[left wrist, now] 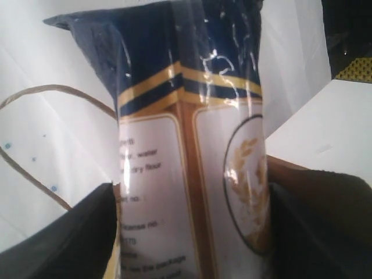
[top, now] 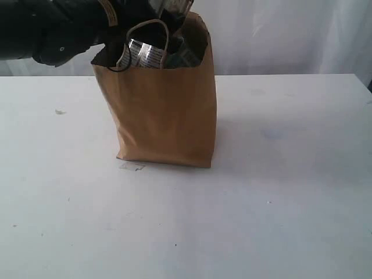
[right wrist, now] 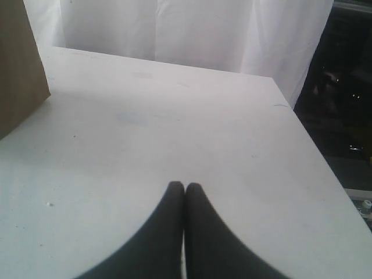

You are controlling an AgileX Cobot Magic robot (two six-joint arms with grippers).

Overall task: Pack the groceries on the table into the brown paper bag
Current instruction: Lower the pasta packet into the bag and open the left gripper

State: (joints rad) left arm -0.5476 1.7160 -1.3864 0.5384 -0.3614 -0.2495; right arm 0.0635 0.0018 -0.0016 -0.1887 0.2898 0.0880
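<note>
We logged: left gripper (left wrist: 190, 195) wide astride packet (left wrist: 192, 133), grip unclear, arm above bag (top: 165, 116); right gripper (right wrist: 185, 187) pinched closed.

Black two-armed robot, seen in parts

The left arm (top: 52, 29) is a bulky, glossy black housing with rounded joints, and a narrow yellowish label band (top: 108, 13) curves round it near the wrist. The left claw (left wrist: 190, 192) shows two broad, matte black fingers (left wrist: 75, 244) with blunt tips; a pale yellowish strip edges the inner face of one. The right claw (right wrist: 185, 189) has smooth black tapered fingers (right wrist: 165, 232) ending in rounded tips.
</note>
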